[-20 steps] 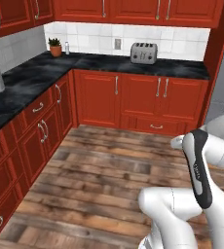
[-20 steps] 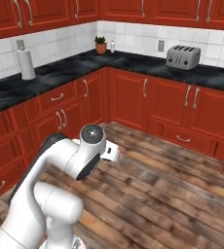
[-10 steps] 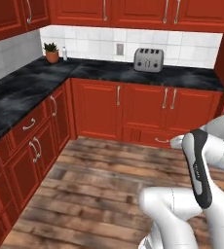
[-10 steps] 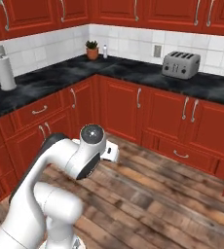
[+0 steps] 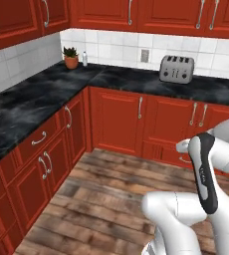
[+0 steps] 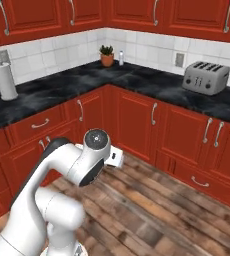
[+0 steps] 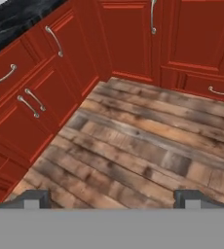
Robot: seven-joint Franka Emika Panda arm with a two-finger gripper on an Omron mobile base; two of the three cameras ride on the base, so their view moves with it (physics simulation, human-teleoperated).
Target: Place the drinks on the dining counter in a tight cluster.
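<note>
The drinks and the dining counter are out of view. My gripper [image 7: 113, 199] is open, its two dark fingertips [image 7: 36, 197] set wide apart with nothing between them. It points down at a wooden plank floor [image 7: 148, 146] in front of red cupboard doors. My arm is folded close above the base, with the elbow [image 6: 96, 142] raised in the right base view and the dark-striped forearm [image 5: 203, 169] upright in the left base view.
An L-shaped black worktop [image 5: 47, 94] backed by white tiles runs over red cupboards [image 6: 137, 125]. On it stand a toaster [image 5: 176, 68], a potted plant [image 5: 70, 57] with a small pale bottle [image 5: 84, 59] beside it, and a paper-towel roll [image 6: 6, 80]. Open floor lies ahead.
The whole scene has slid lower and come closer in both base views, so the base has moved. The arm keeps the same folded pose and the gripper stays open.
</note>
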